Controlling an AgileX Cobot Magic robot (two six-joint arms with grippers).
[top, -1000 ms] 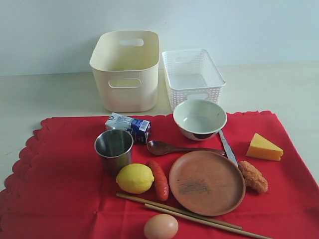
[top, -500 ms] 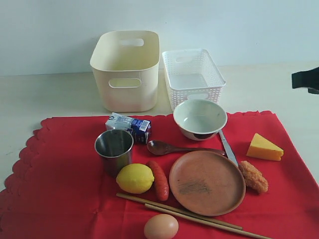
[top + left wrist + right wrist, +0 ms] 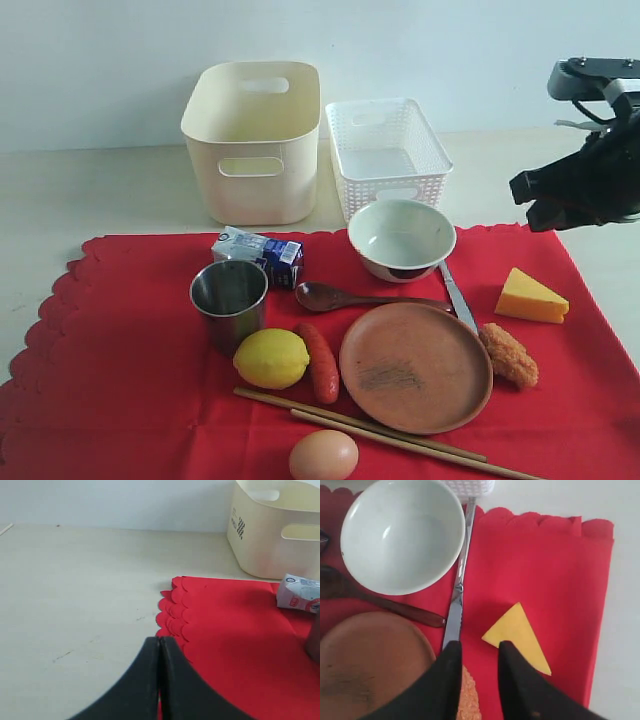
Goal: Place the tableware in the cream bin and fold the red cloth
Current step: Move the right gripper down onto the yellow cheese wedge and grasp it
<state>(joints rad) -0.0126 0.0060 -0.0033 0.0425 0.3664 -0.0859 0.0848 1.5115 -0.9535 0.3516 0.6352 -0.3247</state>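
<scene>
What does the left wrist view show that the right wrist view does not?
Only the left wrist view: the tall cream plastic bin, the small blue-white carton and the shut left tool. Only the right wrist view: the white bowl, metal knife, dark wooden spoon, round brown plate, yellow cheese wedge and the open right tool. Both: the scalloped red cloth and pale table.

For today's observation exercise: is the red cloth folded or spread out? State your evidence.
Spread out. The red cloth lies flat, with the steel cup and round brown plate standing on it.
</scene>
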